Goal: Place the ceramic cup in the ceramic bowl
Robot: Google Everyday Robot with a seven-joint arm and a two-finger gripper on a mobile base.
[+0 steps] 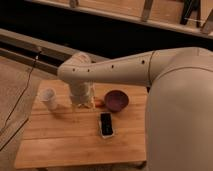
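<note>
The ceramic cup [49, 98], small and white, stands upright on the left part of the wooden table [65, 142]. The ceramic bowl [116, 100], dark purple-maroon, sits right of the table's middle near the back. My white arm reaches across from the right and bends down between them. My gripper [83, 101] hangs low over the table, right of the cup and left of the bowl. It is apart from both.
A black phone-like slab [106, 124] lies on the table in front of the bowl. A small orange thing [99, 104] lies between gripper and bowl. A dark cable [20, 100] runs down the floor at the left. A ledge runs behind the table.
</note>
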